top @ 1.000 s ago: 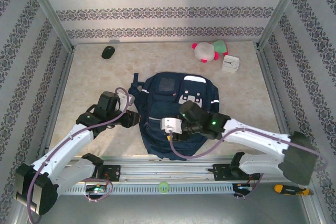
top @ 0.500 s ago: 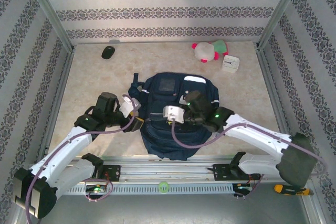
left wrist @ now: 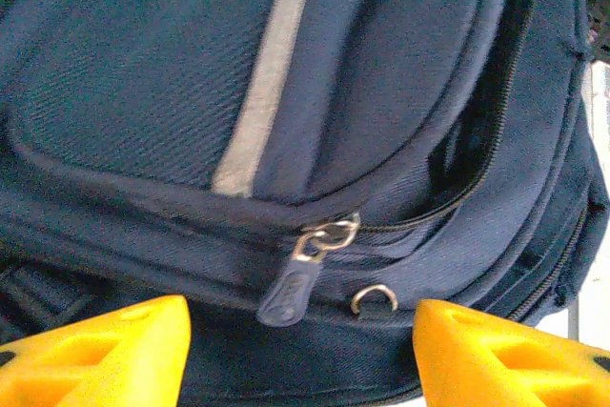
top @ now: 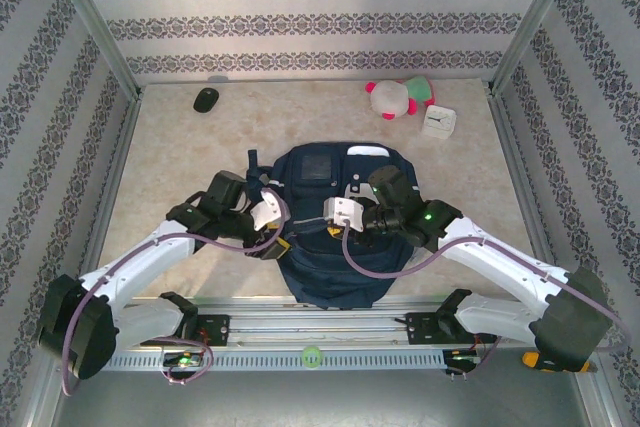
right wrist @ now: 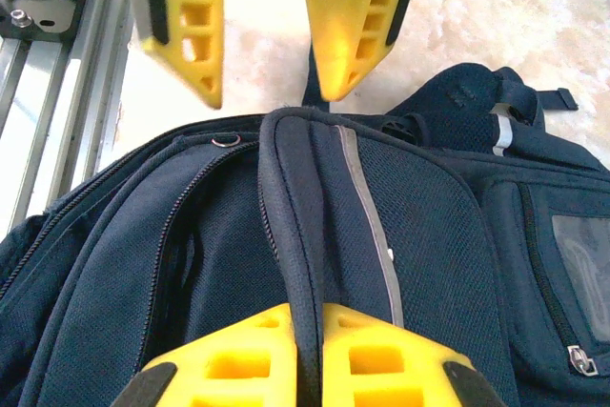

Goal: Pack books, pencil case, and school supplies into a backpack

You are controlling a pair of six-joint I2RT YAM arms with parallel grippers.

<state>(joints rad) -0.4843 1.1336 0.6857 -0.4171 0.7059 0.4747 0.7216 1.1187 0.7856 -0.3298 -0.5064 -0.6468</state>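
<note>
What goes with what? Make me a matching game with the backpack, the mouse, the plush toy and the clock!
Things:
1. backpack
2. mouse
3. plush toy
4. clock

Clues:
a. white and square
b. black, far back on the left
c. navy blue, in the middle
d. pink and white, far back on the right

Pairs: 1-c, 2-b, 3-d, 4-a

**Top external:** fixed high behind the robot, looking down over the whole table (top: 170, 157).
**Left wrist:** very close on the backpack (left wrist: 143, 73), facing its zippered edge.
**Right wrist:** close, apparently looking along the same backpack's raised seam.
</note>
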